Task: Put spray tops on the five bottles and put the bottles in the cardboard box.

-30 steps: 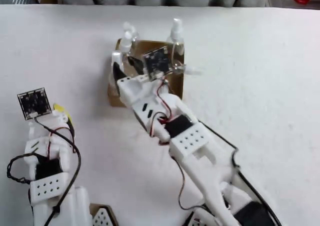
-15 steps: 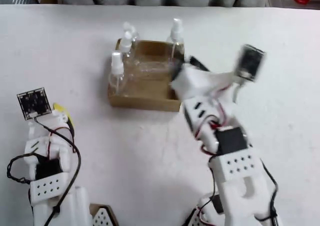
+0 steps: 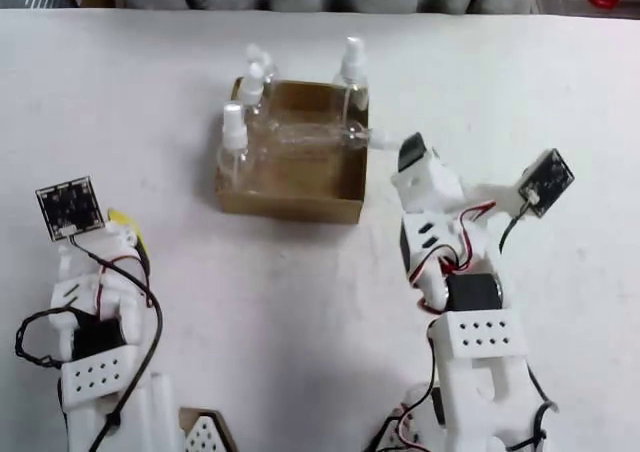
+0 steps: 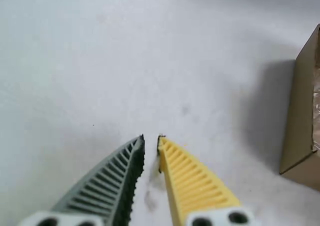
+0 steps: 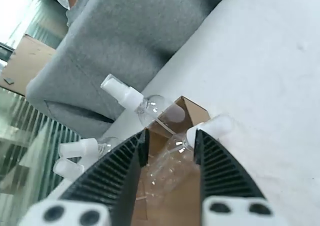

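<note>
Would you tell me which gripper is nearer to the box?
Right. The right gripper is close beside the box, off its right side in the high view. The left gripper is farther off, beyond its front left corner.

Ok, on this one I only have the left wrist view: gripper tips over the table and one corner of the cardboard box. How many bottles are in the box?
Observer: The high view shows five bottles in the cardboard box.
Operator: All standing?
Observer: Four stand. The fifth bottle lies on its side, its spray top poking past the box's rim.
Operator: And the right gripper?
Observer: The right gripper is open and holds nothing. It sits off to the side of the box where that spray top pokes out.
</note>
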{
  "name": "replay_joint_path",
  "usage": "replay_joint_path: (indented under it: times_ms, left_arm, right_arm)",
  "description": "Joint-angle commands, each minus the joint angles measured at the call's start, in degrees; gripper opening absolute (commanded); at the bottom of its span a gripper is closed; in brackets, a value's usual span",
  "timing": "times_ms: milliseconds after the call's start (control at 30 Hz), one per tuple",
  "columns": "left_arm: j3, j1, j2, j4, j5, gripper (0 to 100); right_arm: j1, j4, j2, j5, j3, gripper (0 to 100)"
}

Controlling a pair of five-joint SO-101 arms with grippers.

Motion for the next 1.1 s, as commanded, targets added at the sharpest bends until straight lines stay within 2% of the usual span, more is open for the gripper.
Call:
replay_joint_path:
  times_ms: [0, 300, 433, 933, 1067]
  left_arm:
    - [-0.7, 0.6, -0.9, -1.8, -0.5, 7]
    - [-0.6, 0.6, -0.9, -1.8, -0.5, 7]
    - [-0.6, 0.6, -0.9, -1.8, -0.5, 7]
    - [-0.6, 0.6, -0.9, -1.8, -0.5, 7]
    - [-0.6, 0.6, -0.9, -1.8, -1.8, 7]
  right_arm:
    - [0.5, -3.2, -1.2, -4.8, -0.4, 10.8]
    - [-0.2, -6.0, 3.3, -12.4, -0.5, 10.9]
    - [-0.3, -11.0, 10.6, -12.5, -1.0, 10.9]
    - [-0.6, -10.2, 21.9, -12.5, -8.3, 11.0]
    - [-0.3, -12.7, 25.8, -12.5, -10.2, 11.0]
